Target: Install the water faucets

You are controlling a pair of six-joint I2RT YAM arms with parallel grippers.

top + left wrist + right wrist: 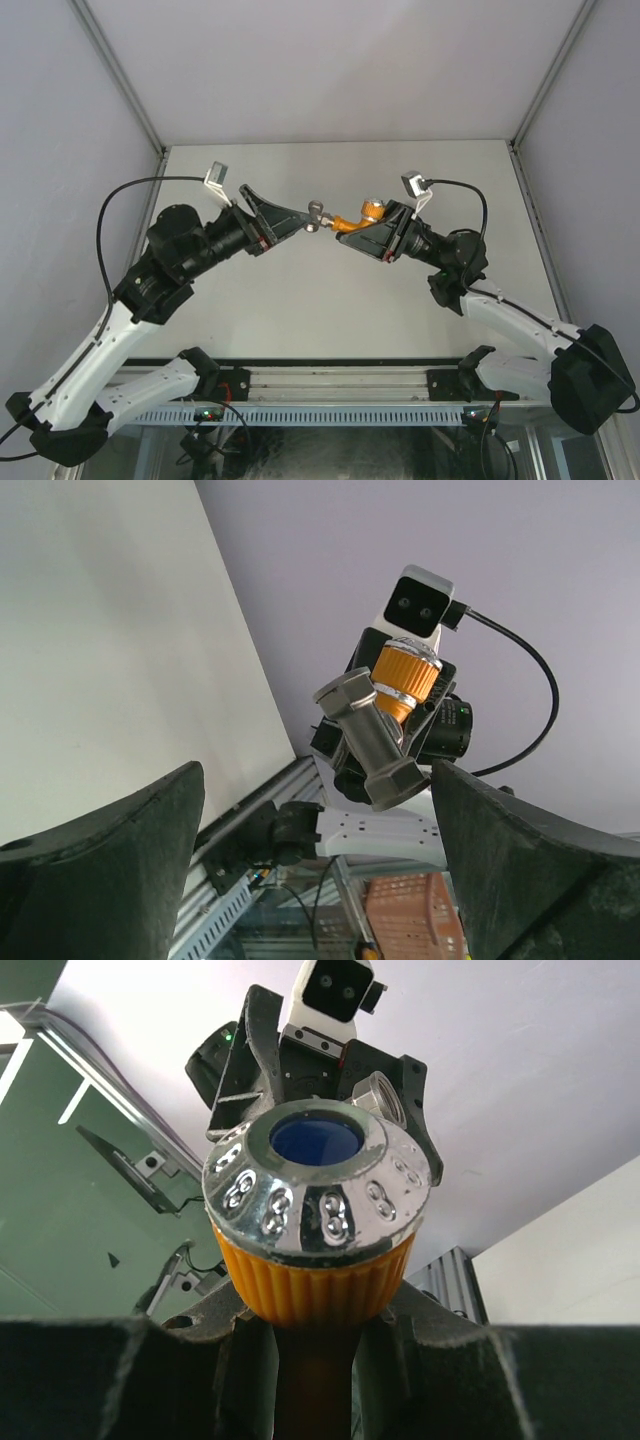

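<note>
- Where the left arm (190, 250) comes up from the lower left of the overhead view, the left gripper (298, 220) hangs above the table (300, 320) and points right toward the middle.
- In the left wrist view its fingers (110, 870) stand wide apart, one at each lower corner, and grip nothing.
- The grey fitting (320, 213) sits just off the tips of those fingers. From the left wrist it reads as a short metal barrel with a hexagonal end on each side, tilted. It lies ahead of the gap between the fingers and clear of both.
- The orange tap body (352, 222) meets the grey fitting on its right side, in the air over the middle of the table. How far the two are joined I cannot tell.
- A ribbed orange knob (315, 1285) under a chrome cap (320, 1200) with a blue centre fills the right wrist view.
- The right gripper (358, 232) is closed narrowly on the orange tap body, its dark fingers pressing the stem from both sides below the knob.
- The right arm (460, 255) runs off toward the lower right.
</note>
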